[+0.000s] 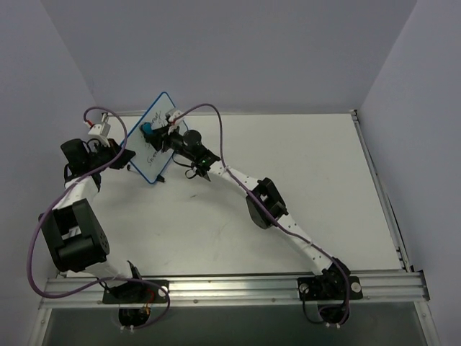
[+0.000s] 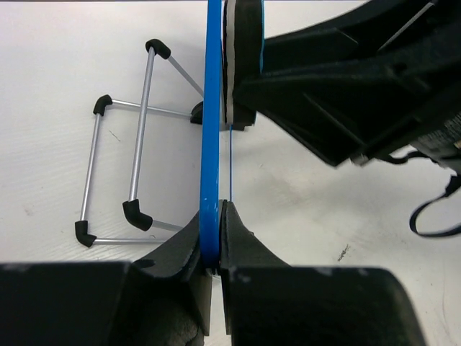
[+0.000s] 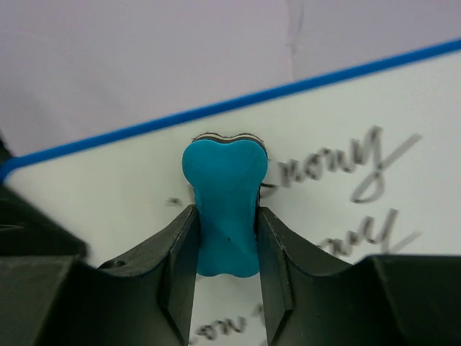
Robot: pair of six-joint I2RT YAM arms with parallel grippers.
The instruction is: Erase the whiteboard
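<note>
Here the left claw (image 2: 214,210) pinches the blue-framed, black-scribbled whiteboard (image 3: 338,122), the right claw (image 3: 225,220) a teal eraser (image 3: 223,180).

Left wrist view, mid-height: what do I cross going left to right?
Silver wire stand with black-capped ends → blue-framed whiteboard, seen edge-on → black right hand.

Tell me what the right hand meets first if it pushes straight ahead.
The whiteboard: the eraser held in the right hand looks pressed against its written face, with nothing between.
</note>
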